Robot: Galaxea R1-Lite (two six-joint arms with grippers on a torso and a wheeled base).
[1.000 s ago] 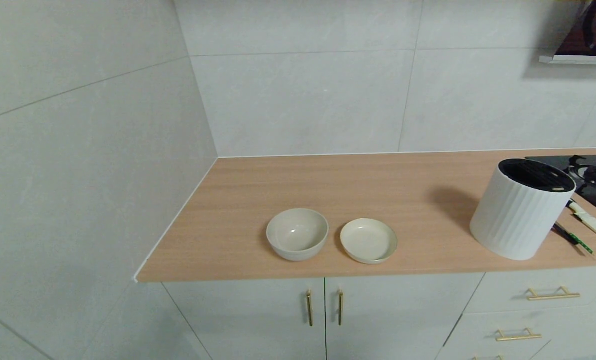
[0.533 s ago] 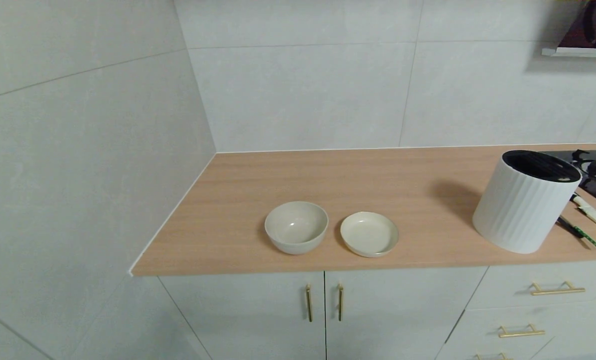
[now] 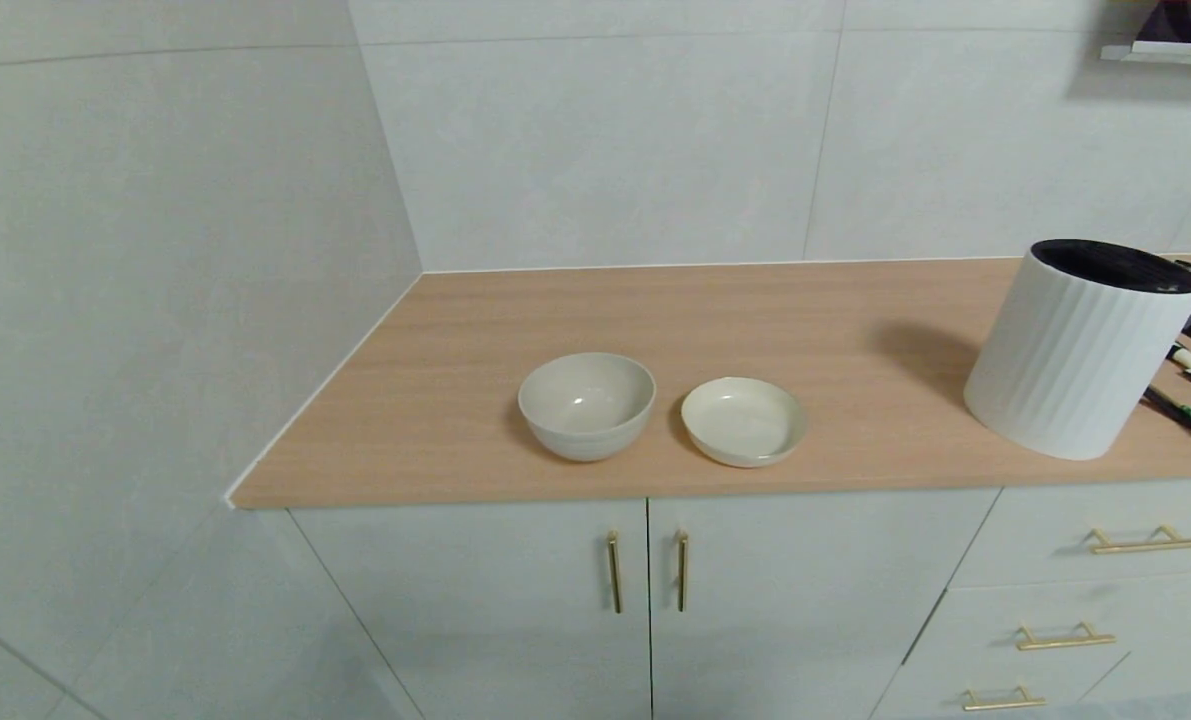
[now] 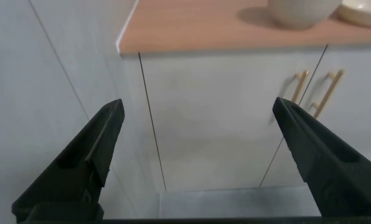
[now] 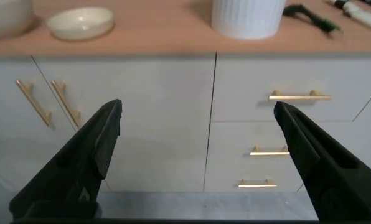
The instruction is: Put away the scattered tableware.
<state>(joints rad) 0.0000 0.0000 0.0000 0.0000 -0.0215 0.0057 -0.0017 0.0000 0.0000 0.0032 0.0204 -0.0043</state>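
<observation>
A deep cream bowl (image 3: 586, 405) and a shallow cream dish (image 3: 744, 421) sit side by side near the front edge of the wooden counter (image 3: 755, 310). The bowl (image 4: 299, 10) and dish (image 4: 363, 12) also appear above my left gripper (image 4: 198, 155), which is open, below counter height, facing the cabinet doors. My right gripper (image 5: 198, 155) is open too, low before the cabinets, with the dish (image 5: 80, 22) and bowl (image 5: 5, 15) up on the counter. Nothing is between either pair of fingers.
A white ribbed holder (image 3: 1080, 350) with a black top stands at the counter's right; utensils (image 3: 1190, 395) lie beside it by a stove. Cabinet doors with gold handles (image 3: 647, 570) are under the bowls, drawers (image 3: 1145, 541) to the right. A tiled wall closes the left side.
The head camera has shifted, so the counter and cabinets sit differently in the picture and more of the cabinet fronts show. The bowl, dish and holder have not moved on the counter.
</observation>
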